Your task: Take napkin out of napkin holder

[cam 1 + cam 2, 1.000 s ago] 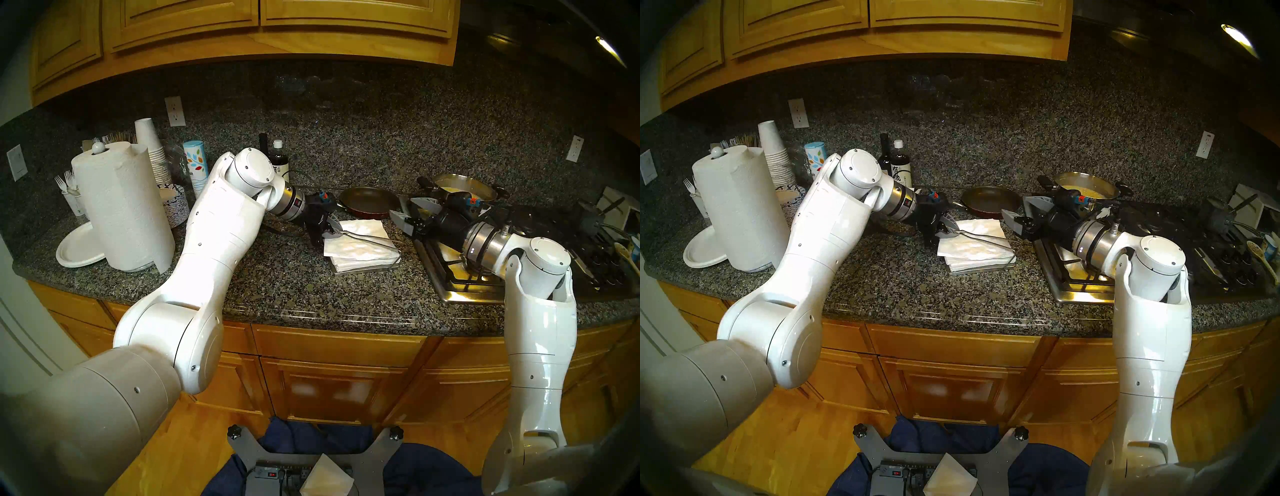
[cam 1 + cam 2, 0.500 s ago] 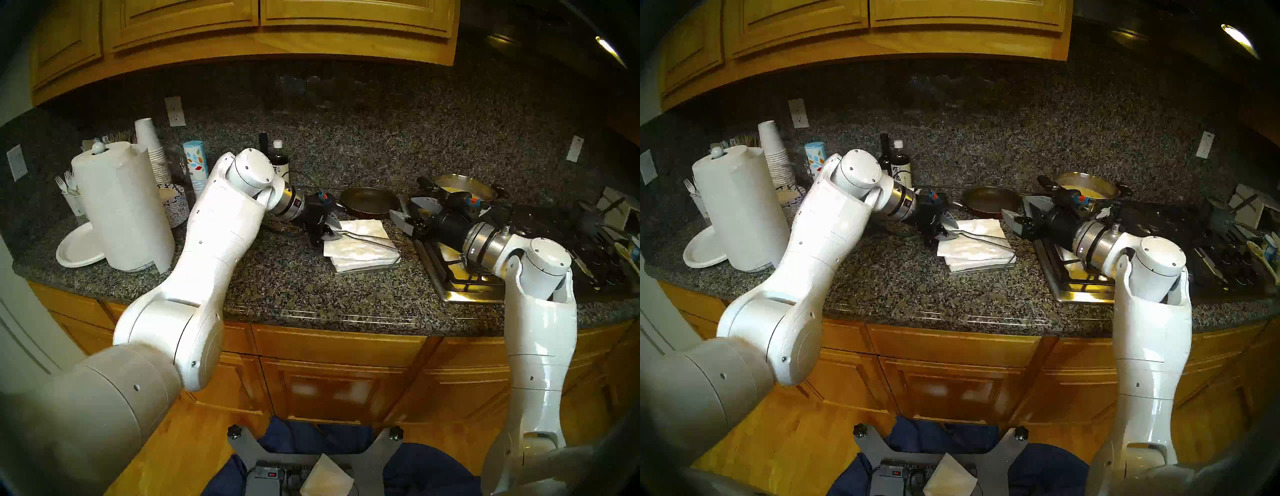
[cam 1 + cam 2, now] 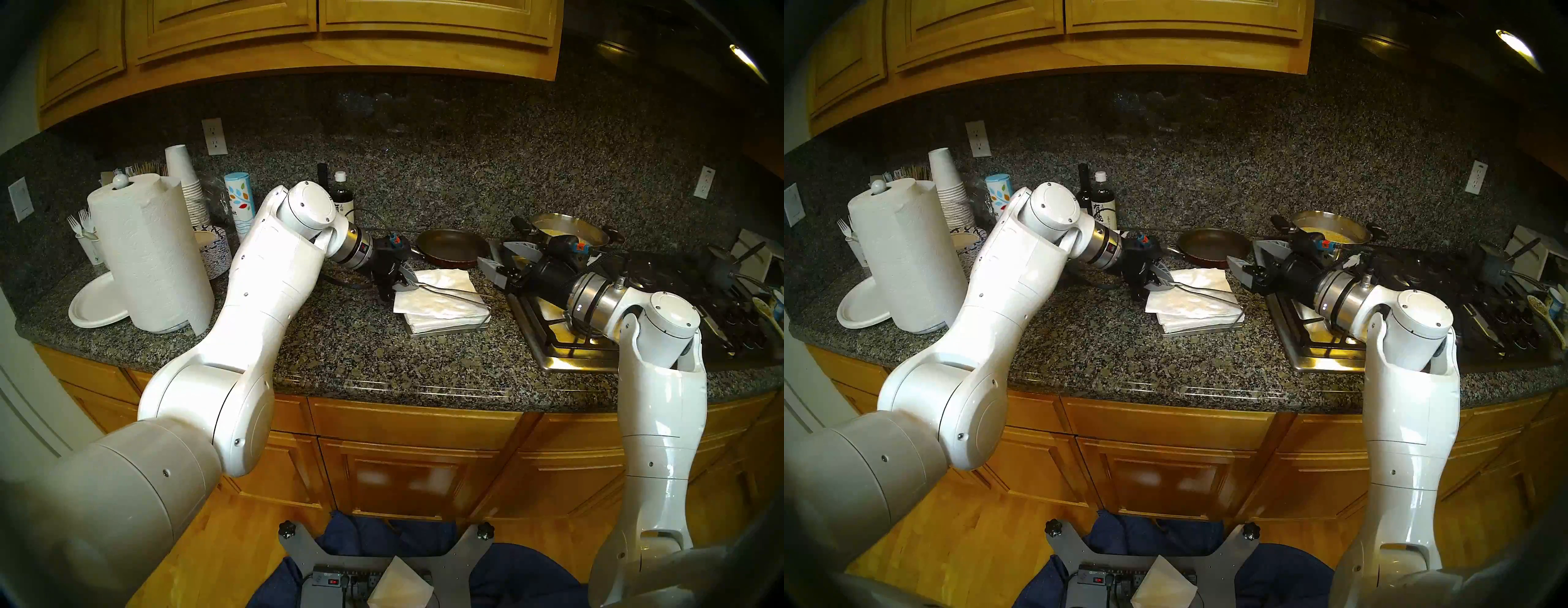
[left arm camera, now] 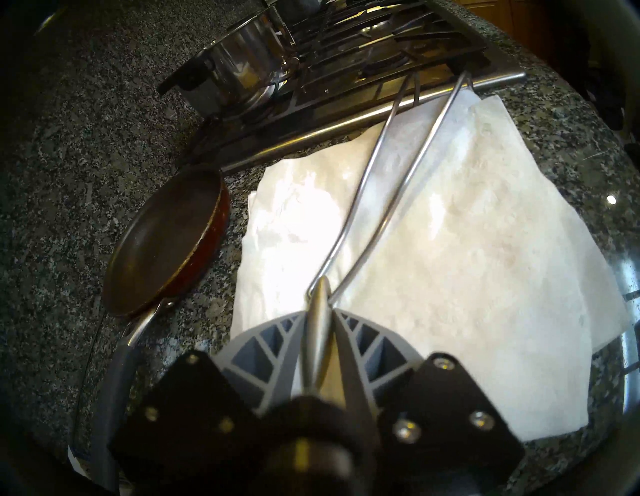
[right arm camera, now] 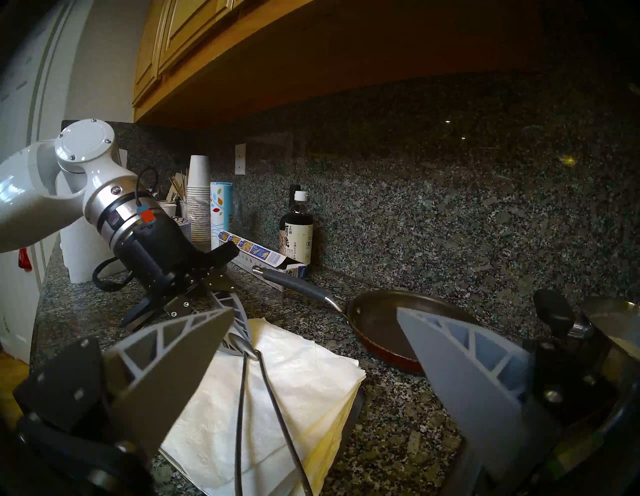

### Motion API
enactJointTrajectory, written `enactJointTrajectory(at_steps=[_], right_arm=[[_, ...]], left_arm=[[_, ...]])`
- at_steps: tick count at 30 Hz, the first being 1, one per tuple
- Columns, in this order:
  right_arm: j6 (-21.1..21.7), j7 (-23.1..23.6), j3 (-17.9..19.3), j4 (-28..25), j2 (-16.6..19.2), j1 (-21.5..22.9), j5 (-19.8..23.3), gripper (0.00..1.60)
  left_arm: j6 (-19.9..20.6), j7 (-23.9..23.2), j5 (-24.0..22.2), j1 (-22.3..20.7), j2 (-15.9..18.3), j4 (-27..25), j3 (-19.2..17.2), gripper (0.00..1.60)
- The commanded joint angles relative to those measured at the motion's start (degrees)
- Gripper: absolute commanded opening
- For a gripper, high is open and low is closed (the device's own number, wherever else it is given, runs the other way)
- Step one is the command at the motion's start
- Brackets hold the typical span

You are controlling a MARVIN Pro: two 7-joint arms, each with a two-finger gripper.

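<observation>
We see the left gripper (image 4: 320, 332) re-pinching the leaf weight (image 4: 318, 311), wire arm raised off the napkin (image 4: 433, 249), still atop the napkin holder (image 3: 449, 329). Right gripper (image 5: 311, 350) spread, empty, ready.

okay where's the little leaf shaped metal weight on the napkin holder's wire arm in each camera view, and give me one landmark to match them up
Head stereo left: leaf-shaped weight, centre, at the left gripper's tips.
Head stereo right: weight, centre, slightly further left.
Left wrist: weight, bottom centre, clamped between the fingers.
Right wrist: weight, lower left of centre, above the napkins.
Shared landmark: frying pan.
</observation>
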Motion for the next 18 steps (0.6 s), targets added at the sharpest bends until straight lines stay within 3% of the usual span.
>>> enactJointTrajectory(at_steps=[1, 13, 16, 18], right_arm=[[-0.26, -0.01, 0.07, -1.6, 0.03, 1.47, 0.38, 1.6], [-0.19, -0.17, 0.23, -1.9, -0.13, 1.32, 0.32, 1.6], [-0.07, -0.21, 0.28, -2.04, -0.15, 1.25, 0.29, 1.6], [-0.03, -0.2, 0.32, -2.1, -0.16, 1.22, 0.3, 1.6]], left_arm=[[0.27, -0.89, 0.29, -2.49, 0.2, -0.91, 0.16, 0.73], [0.06, -0.78, 0.91, -2.86, -0.12, -0.58, 0.17, 0.72], [0.16, -0.21, 0.96, -2.81, -0.38, -0.38, -0.21, 0.53], [0.04, 0.26, 1.12, -2.92, -0.49, -0.38, -0.36, 0.09]])
